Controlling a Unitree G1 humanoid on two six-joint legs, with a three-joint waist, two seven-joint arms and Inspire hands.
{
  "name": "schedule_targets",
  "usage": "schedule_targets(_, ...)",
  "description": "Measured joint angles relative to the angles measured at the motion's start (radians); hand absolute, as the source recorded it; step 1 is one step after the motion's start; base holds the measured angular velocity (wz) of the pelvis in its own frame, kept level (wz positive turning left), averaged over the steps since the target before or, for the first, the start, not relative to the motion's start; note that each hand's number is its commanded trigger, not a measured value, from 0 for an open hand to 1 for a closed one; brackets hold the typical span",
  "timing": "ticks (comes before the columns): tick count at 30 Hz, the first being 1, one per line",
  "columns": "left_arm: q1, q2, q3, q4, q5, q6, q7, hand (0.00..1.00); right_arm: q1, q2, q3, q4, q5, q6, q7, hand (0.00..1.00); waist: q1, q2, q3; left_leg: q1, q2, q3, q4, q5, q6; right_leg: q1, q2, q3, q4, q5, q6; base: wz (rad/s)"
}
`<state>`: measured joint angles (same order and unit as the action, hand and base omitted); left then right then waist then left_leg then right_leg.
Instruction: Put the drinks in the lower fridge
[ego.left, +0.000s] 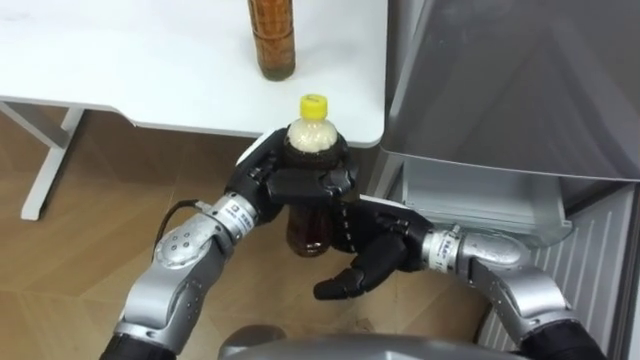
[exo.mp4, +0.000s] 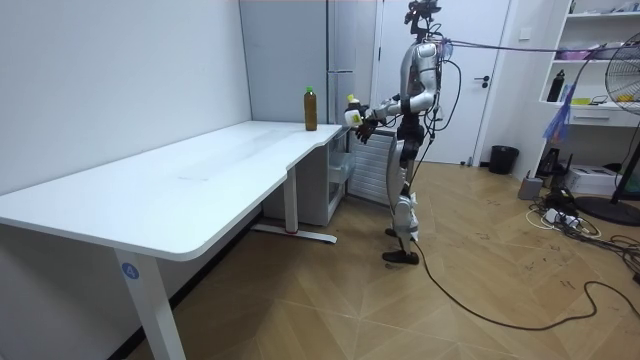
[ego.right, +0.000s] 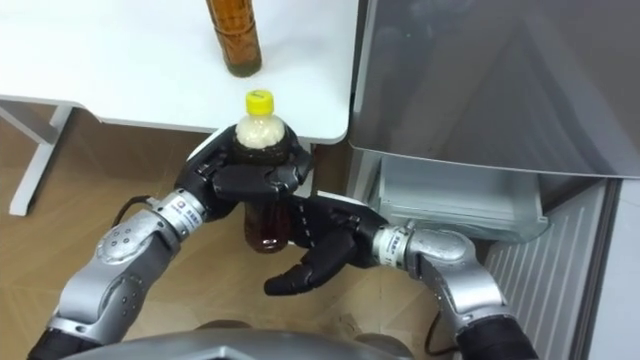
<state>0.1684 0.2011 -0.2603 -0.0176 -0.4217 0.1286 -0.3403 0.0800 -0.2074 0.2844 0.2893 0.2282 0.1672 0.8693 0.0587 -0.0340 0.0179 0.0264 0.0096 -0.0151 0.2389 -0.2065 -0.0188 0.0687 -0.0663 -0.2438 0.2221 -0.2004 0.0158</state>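
Drink: yellow-cap bottle (ego.left: 314, 134), upright, held in the air just off the surface's corner, in front of me.
L hand (ego.left: 292, 182): my fingers wrapped round the bottle's upper body, cap sticking out on top.
R hand (ego.left: 376, 256): just below and beside the bottle's base, fingers loosely bent, gripping nothing; contact w/ bottle, can't tell.
Surface (ego.left: 150, 75): white, 2nd brown bottle (ego.left: 272, 42) standing on it.
Fridge (ego.left: 520, 80): grey, to my right, lower part open.
Me: standing btw. surface end and fridge.

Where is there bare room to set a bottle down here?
The white table is bare left of the brown bottle, and narrowly between it and the fridge. Crowded by the table's corner: the left hand grips the yellow-capped bottle, the right hand open beside it.
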Motion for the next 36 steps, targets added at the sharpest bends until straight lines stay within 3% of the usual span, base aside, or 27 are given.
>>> schedule_targets(23,0.0,0.013,-0.039,0.046,-0.002,-0.006,0.004,1.0,0.02,-0.024,0.071,0.006,0.07,0.019,-0.078,0.0,-0.003,-0.003,-0.0026,0.002,0.001,-0.001,0.001,0.0,0.001,0.012,0.001,-0.005,0.001,0.0,0.0,0.0)
schedule_targets(36,-0.001,0.013,-0.041,0.046,-0.002,-0.006,0.003,1.0,0.042,-0.031,0.087,0.007,0.158,0.033,-0.11,0.0,-0.006,0.014,-0.0079,0.004,0.001,-0.002,-0.001,-0.001,0.002,0.013,0.001,-0.006,0.001,0.0,0.0,0.0)
